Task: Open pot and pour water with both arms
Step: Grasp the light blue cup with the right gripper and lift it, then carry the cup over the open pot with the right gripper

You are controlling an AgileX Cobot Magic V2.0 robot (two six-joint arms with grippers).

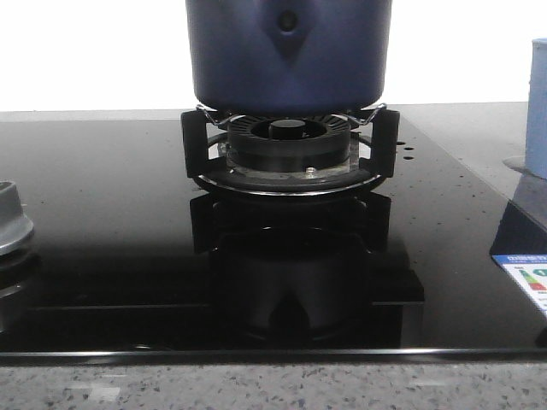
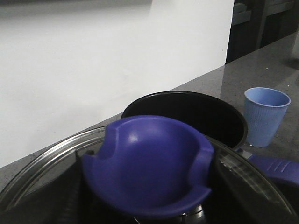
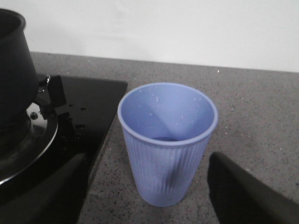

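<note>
The dark navy pot (image 1: pixel 289 55) stands on the middle burner (image 1: pixel 289 145), its top cut off in the front view. In the left wrist view the pot (image 2: pixel 187 114) is open and dark inside. My left gripper (image 2: pixel 147 186) is shut on the blue knob (image 2: pixel 149 163) of the glass lid (image 2: pixel 42 163) and holds the lid off the pot, in front of it. My right gripper (image 3: pixel 148 158) is open, with a dark finger on each side of the pale blue ribbed cup (image 3: pixel 166 140), not touching it. Neither gripper shows in the front view.
The cup (image 1: pixel 537 107) stands on the grey counter right of the black glass hob (image 1: pixel 102 222). The pot's blue handle (image 2: pixel 273 168) points toward the front camera. A silver-grey control knob sits at the front view's left edge. A white wall is behind.
</note>
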